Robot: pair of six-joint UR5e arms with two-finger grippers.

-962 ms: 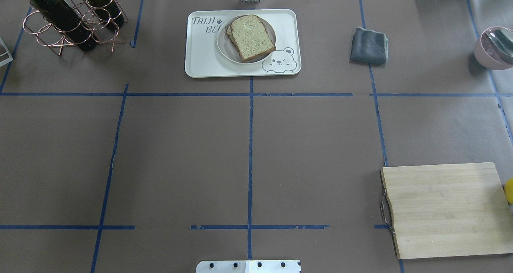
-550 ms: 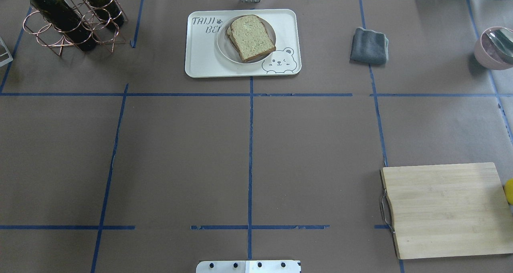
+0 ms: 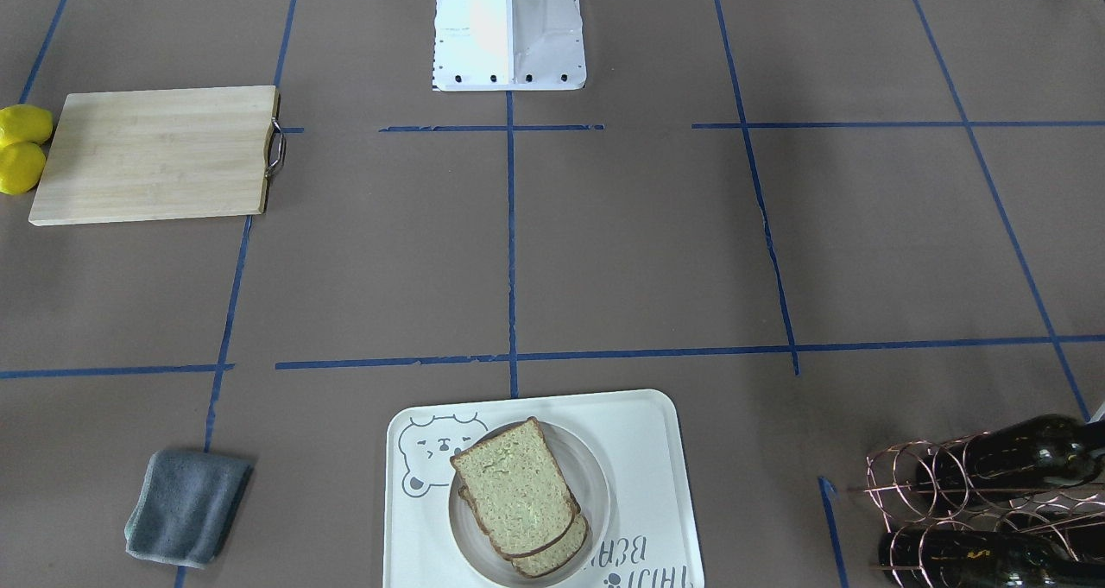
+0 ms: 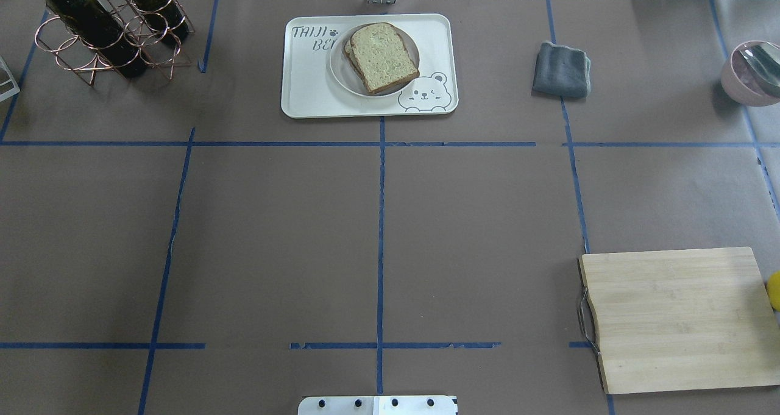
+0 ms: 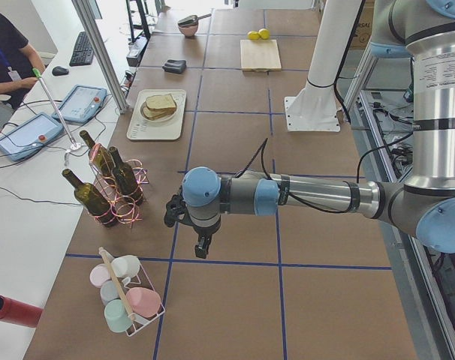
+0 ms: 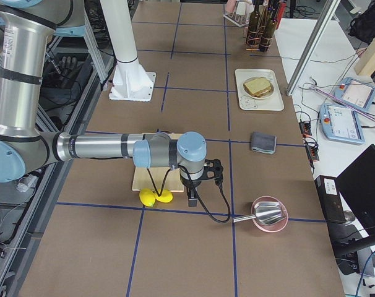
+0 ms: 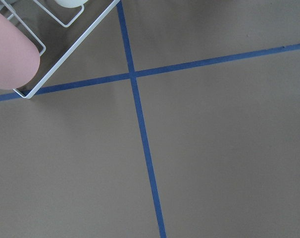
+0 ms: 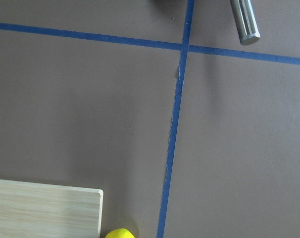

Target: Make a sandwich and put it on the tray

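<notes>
Two slices of bread point(image 4: 382, 56) lie stacked on a small round white plate point(image 4: 341, 74) on the cream tray point(image 4: 304, 92) at the far middle of the table. They also show in the front-facing view point(image 3: 514, 484). No egg shows; it may be hidden between the slices. My left gripper point(image 5: 201, 249) hangs over the bare table near the wine rack, far from the tray point(image 5: 141, 127). My right gripper point(image 6: 192, 199) hangs beside the lemons and the cutting board. They show only in the side views, so I cannot tell if either is open or shut.
A copper wine rack with bottles point(image 4: 103, 31) stands far left. A grey cloth point(image 4: 562, 69) lies right of the tray. A pink bowl with a ladle point(image 4: 749, 74) sits far right. A wooden cutting board point(image 4: 676, 317) and two lemons point(image 3: 22, 148) are near right. A cup rack point(image 5: 126, 296) is at the left end.
</notes>
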